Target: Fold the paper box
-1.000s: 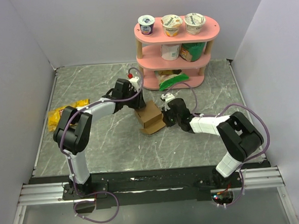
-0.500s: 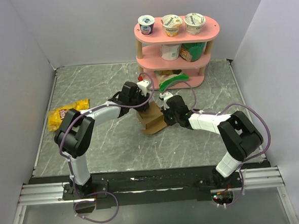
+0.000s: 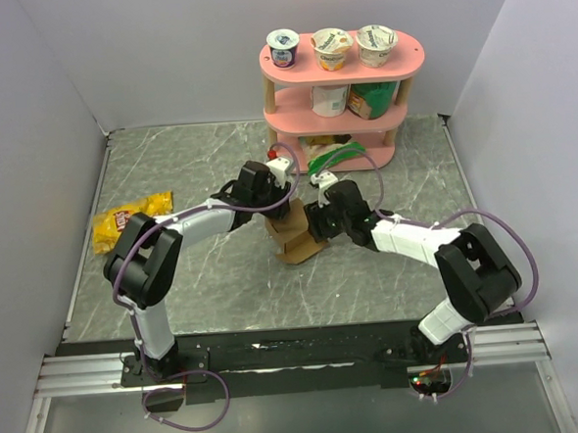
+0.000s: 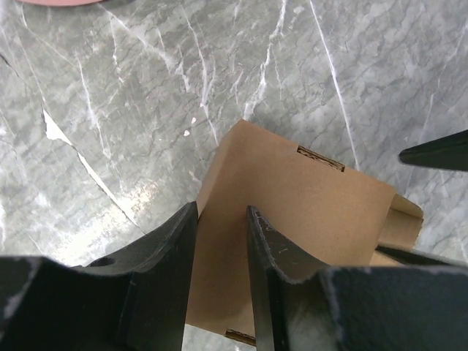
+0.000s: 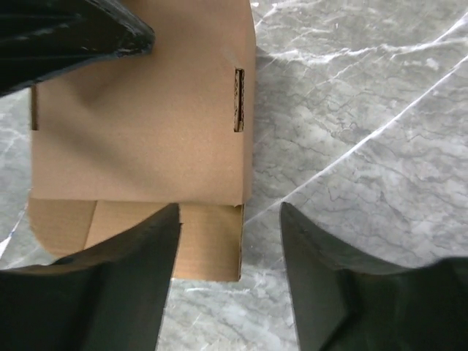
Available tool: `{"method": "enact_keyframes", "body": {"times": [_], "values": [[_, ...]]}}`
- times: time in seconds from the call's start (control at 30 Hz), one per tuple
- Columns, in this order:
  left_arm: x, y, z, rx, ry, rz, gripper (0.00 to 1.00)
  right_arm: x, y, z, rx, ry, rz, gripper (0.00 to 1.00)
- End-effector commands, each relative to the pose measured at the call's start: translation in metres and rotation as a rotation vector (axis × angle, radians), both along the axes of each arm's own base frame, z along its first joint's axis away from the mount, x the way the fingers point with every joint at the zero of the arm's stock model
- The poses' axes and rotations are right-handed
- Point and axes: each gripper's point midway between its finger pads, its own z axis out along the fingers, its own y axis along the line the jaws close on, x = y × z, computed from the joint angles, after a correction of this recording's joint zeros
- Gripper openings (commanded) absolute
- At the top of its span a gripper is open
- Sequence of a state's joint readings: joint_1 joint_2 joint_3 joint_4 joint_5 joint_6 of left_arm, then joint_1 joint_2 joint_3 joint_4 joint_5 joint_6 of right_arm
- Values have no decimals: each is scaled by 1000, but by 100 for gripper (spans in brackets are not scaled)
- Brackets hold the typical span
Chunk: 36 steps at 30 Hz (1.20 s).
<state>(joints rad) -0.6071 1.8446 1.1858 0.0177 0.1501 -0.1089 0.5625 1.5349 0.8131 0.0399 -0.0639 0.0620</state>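
Note:
The paper box point(image 3: 295, 234) is brown cardboard, partly folded, standing mid-table between both arms. In the left wrist view its top panel point(image 4: 307, 212) has a slot near the far edge. My left gripper point(image 3: 281, 209) comes from the left onto the box's back-left part. Its jaws point(image 4: 222, 212) stand partly apart, with cardboard showing in the gap and nothing visibly clamped. My right gripper point(image 3: 316, 221) sits at the box's right side. It point(image 5: 229, 212) is open wide over a lower flap point(image 5: 205, 245) of the box point(image 5: 146, 131), which it does not hold.
A pink three-tier shelf point(image 3: 344, 76) stands at the back with yogurt cups on top and packets on its lower tiers. A green packet point(image 3: 330, 157) sticks out from its bottom tier, close behind the grippers. A yellow snack bag point(image 3: 132, 218) lies at the left.
My right gripper has opened from shut and let go of the box. My left gripper has moved right onto the box, which now stands narrower.

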Motion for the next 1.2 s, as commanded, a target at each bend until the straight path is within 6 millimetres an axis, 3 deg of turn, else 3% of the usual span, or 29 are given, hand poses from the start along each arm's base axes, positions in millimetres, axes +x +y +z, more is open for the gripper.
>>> {"method": "enact_keyframes", "body": {"times": [0.0, 0.03, 0.07, 0.1, 0.17, 0.2, 0.3, 0.43, 0.5, 0.73, 0.87, 1.03, 1.17], "values": [[-21, 8, -15, 39, 111, 31, 37, 6, -6, 37, 38, -107, -37, 77], [-21, 9, -15, 40, 113, 38, 37, 2, -11, 36, 34, -104, -49, 78], [-23, 12, -17, 41, 124, 54, 37, -5, -16, 33, 34, -92, -66, 86], [-23, 13, -15, 38, 119, 65, 37, -7, -22, 49, 52, -126, -90, 89], [-26, 17, -16, 36, 132, 89, 37, -19, -29, 52, 79, -116, -124, 91], [-26, 18, -13, 31, 128, 96, 37, -29, -32, 65, 104, -144, -116, 91], [-32, 17, -11, 13, 151, 96, 37, -65, -13, 72, 176, -157, 55, 90], [-35, 14, -8, -14, 161, 92, 37, -93, 7, 71, 151, -248, 254, 86], [-36, 15, -8, -16, 171, 97, 37, -97, 13, 68, 134, -251, 297, 80], [-38, 14, -11, -13, 199, 107, 37, -99, 53, 59, 33, -337, 417, 78], [-39, 14, -12, -15, 207, 106, 37, -95, 69, 32, -45, -309, 442, 73], [-39, 15, -12, -9, 208, 103, 37, -79, 73, 28, -79, -346, 385, 68], [-39, 16, -15, 0, 217, 105, 37, -82, 86, 20, -71, -321, 451, 65]]}}
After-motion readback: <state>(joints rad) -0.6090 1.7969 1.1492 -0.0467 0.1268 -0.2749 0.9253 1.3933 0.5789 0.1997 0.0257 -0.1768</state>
